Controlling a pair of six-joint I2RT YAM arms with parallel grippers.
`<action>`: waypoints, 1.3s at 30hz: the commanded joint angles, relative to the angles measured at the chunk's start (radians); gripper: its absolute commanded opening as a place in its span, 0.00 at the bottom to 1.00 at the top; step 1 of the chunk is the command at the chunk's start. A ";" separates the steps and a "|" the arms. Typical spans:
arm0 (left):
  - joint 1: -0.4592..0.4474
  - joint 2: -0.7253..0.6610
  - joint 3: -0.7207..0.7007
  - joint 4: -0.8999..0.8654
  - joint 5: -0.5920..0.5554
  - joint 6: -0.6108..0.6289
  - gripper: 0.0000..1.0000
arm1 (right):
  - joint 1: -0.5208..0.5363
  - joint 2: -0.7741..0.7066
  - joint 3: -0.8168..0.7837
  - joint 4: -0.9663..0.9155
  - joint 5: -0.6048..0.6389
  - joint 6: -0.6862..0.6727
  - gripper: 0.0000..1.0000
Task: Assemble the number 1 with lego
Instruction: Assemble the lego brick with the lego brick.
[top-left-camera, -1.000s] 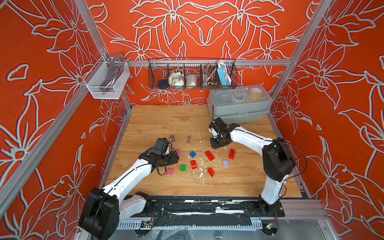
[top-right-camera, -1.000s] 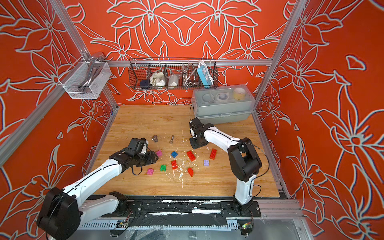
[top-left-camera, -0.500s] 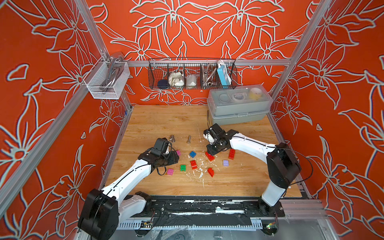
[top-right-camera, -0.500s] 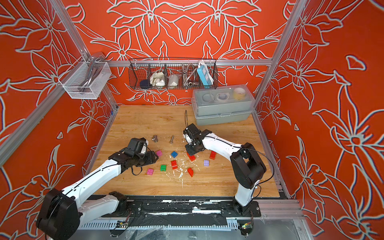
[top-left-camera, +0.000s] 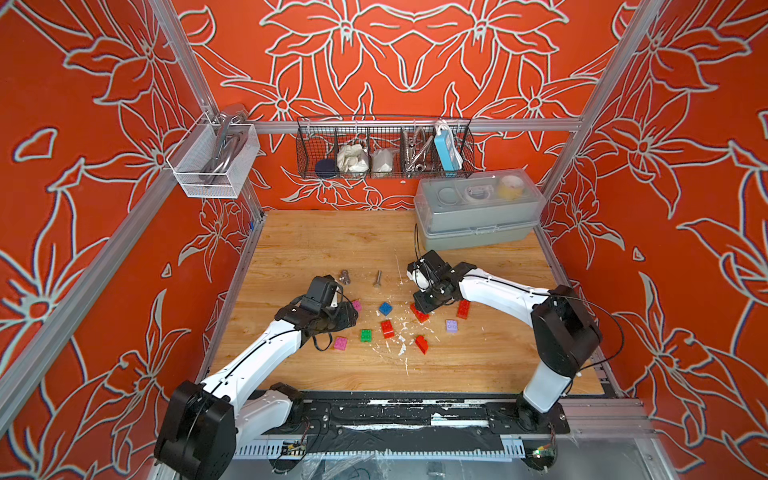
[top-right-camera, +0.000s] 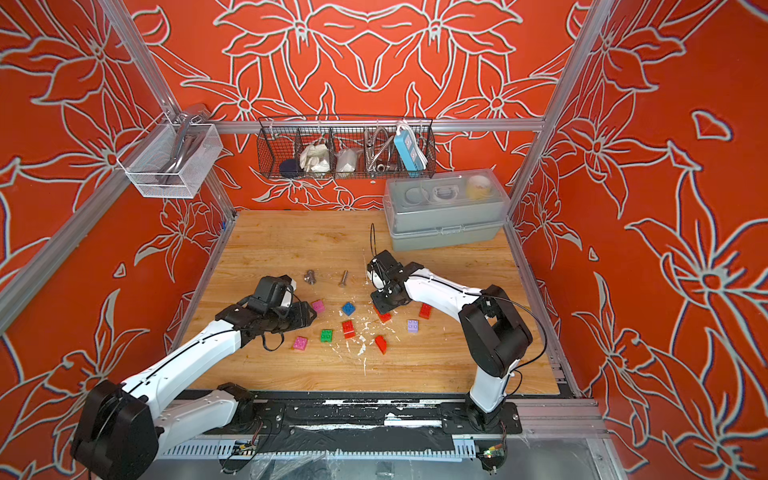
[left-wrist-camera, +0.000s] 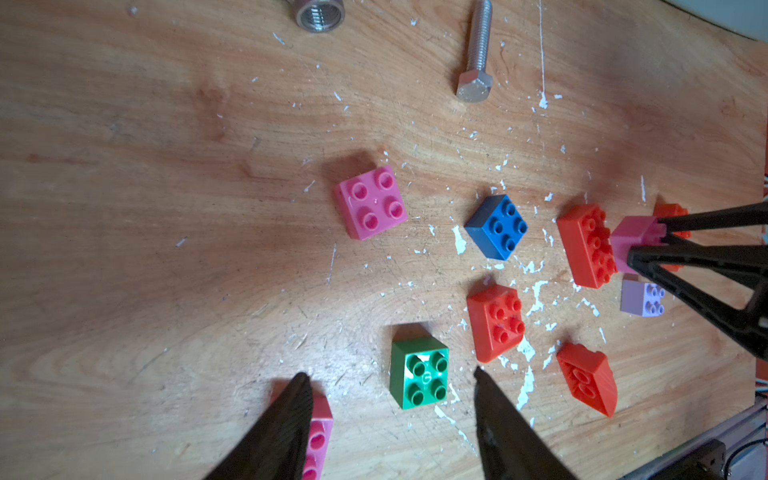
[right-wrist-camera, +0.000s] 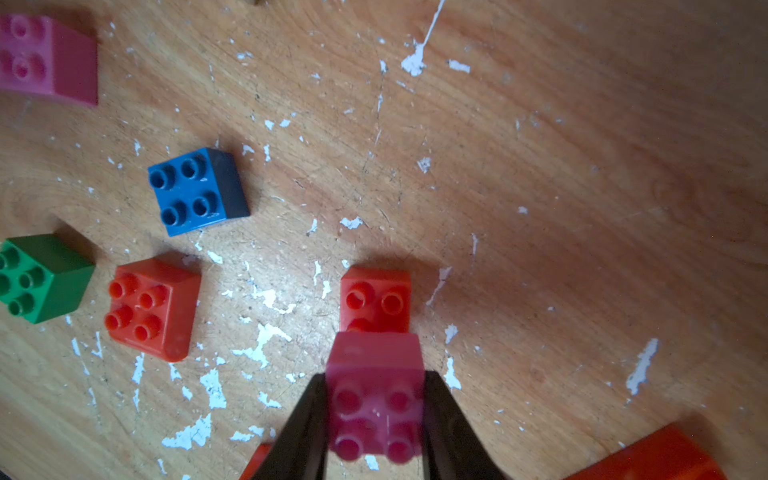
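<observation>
Since a second ago, right gripper (right-wrist-camera: 375, 376) has shifted slightly toward the front edge, still mid-bench. Left gripper (left-wrist-camera: 389, 373): jaws apart, empty, near a green brick (left-wrist-camera: 419, 376). Loose lego (top-left-camera: 387, 328) scattered mid-bench, nearer the front edge. Right gripper clamps a pink brick (right-wrist-camera: 376, 409) over one end of a red brick (right-wrist-camera: 376, 297); contact unclear.

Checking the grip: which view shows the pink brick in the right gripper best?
Right wrist view: the pink brick sits clamped in the right gripper, studs facing the camera. The left wrist view shows it small, side-on. In both top views the gripper hides it.
</observation>
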 joint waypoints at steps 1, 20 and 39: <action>-0.005 -0.005 -0.004 -0.005 0.012 0.009 0.61 | 0.009 0.014 -0.016 0.013 -0.026 -0.006 0.28; -0.006 -0.011 -0.004 -0.008 0.008 0.011 0.61 | 0.009 0.028 -0.040 0.023 -0.019 0.000 0.29; -0.006 -0.014 -0.003 -0.010 0.002 0.012 0.61 | 0.014 0.051 -0.061 0.036 0.022 0.000 0.28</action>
